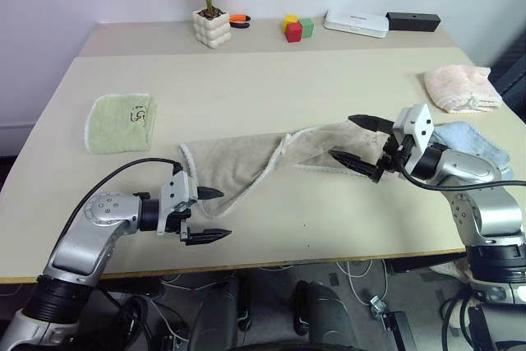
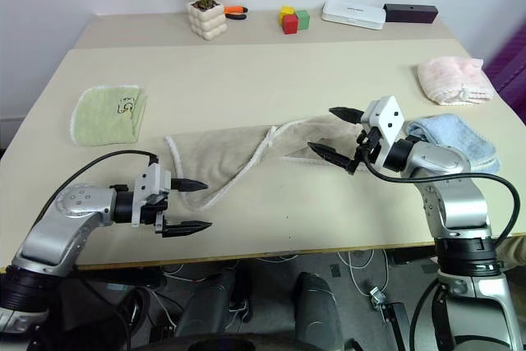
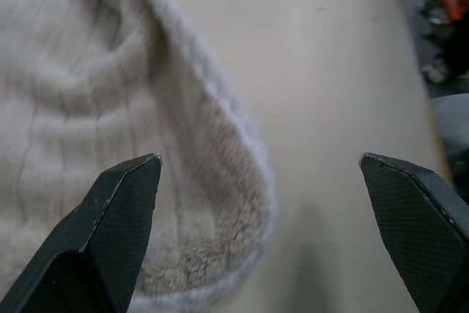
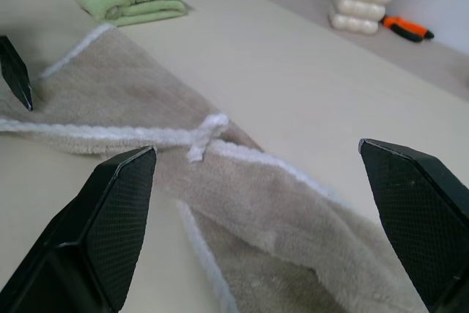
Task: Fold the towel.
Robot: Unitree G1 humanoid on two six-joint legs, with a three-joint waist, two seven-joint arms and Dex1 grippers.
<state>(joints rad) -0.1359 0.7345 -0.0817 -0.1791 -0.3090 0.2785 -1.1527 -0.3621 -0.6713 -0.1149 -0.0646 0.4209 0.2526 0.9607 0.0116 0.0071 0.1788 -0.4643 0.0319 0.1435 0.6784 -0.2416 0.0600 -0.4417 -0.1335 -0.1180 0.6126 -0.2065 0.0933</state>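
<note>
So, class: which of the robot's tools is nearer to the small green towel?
Left. The left tool sits at the table's near edge, below and right of the green towel. The right tool is far across, over the beige towel's other end.

Towel [image 1: 246, 163] mid-table [image 1: 271, 80] — small cloth [image 1: 119, 122] left, two folded towels [image 1: 462, 88] right.

No legible text or labels anywhere.

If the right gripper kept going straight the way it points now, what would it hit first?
Most likely the beige towel. The right gripper is open and aimed across the table toward the robot's left, over the towel's bunched right end; its wrist view looks along the cloth. If it stays above the cloth, it may pass over it; depth is unclear.
</note>
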